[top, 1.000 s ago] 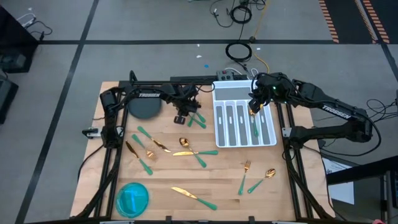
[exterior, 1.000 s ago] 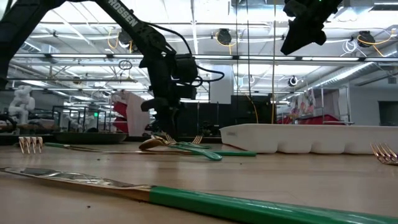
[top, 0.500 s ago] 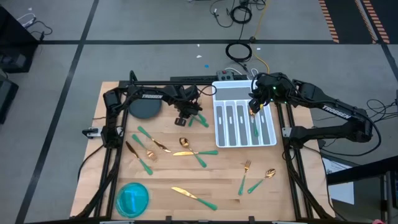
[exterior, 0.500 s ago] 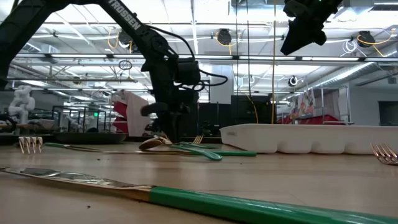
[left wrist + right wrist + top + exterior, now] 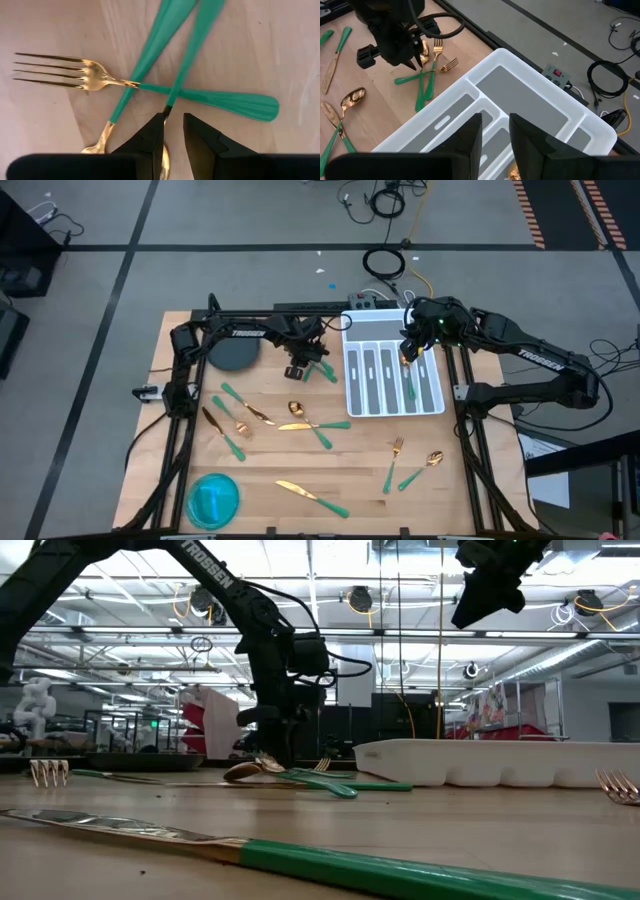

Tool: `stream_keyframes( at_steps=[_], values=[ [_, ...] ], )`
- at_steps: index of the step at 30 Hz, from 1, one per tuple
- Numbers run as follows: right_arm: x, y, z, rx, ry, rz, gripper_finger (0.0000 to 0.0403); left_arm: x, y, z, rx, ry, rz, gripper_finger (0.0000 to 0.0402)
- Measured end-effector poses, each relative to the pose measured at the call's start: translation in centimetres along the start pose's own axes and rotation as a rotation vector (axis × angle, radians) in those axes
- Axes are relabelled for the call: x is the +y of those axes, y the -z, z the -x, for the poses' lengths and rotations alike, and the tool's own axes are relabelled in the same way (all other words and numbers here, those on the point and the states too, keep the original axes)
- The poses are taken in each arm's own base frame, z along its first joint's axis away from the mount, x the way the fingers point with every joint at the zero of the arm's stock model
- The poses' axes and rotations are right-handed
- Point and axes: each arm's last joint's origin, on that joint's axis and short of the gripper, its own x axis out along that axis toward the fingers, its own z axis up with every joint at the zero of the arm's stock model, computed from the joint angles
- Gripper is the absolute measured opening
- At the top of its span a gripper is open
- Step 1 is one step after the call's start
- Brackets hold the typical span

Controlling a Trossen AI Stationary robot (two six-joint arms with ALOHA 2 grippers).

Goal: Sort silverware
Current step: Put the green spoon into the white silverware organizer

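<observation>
My left gripper [image 5: 297, 366] is down at the table on a crossed cluster of three silverware pieces [image 5: 318, 369], just left of the white slotted tray [image 5: 393, 375]. In the left wrist view a gold-tined fork [image 5: 95, 77] lies over one green handle and under another, and my left gripper [image 5: 173, 131] is part open around one of them. My right gripper [image 5: 408, 352] hangs part open, high above the tray [image 5: 500, 760] and touching nothing. A gold-headed piece [image 5: 408, 375] lies in a tray slot beneath it. More silverware [image 5: 300, 418] lies scattered on the wood. My left gripper straddles one silverware piece at its thin neck [image 5: 167, 111], where the green handle ends. The fingers [image 5: 150, 137] come from above, pointing down, one on each side. The gold head is mostly hidden under them. The piece lies flat on the table, crossing the fork's handle.
A dark grey plate [image 5: 232, 352] sits at the far left and a blue bowl [image 5: 213, 498] at the near left. A fork and a spoon [image 5: 410, 463] lie near the right edge. A knife [image 5: 312, 495] lies at the near edge, its green handle [image 5: 400, 875] close to the low camera.
My left gripper has barely moved, staying low over the crossed cluster beside the tray. The cluster has stayed where it was.
</observation>
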Motion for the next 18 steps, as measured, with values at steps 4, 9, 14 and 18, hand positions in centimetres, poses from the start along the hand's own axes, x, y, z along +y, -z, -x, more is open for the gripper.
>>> stream_keyframes(
  at_steps=[4,9,14,18],
  values=[
    [0.0,0.0,0.0,0.0,0.0,0.0,0.0091,-0.09,0.07,0.03,0.01,0.01,0.001,0.0082],
    [-0.01,-0.01,0.0,-0.001,0.002,0.0,0.0091,-0.2,0.21,0.04,0.023,0.023,-0.025,0.0082],
    [-0.01,-0.01,0.0,-0.001,0.004,0.0,0.0091,0.08,-0.03,0.12,0.001,-0.007,-0.06,0.0082],
    [-0.01,-0.01,0.0,-0.002,0.003,0.0,0.0091,0.1,-0.05,0.13,0.001,-0.011,-0.082,0.0082]
  ],
)
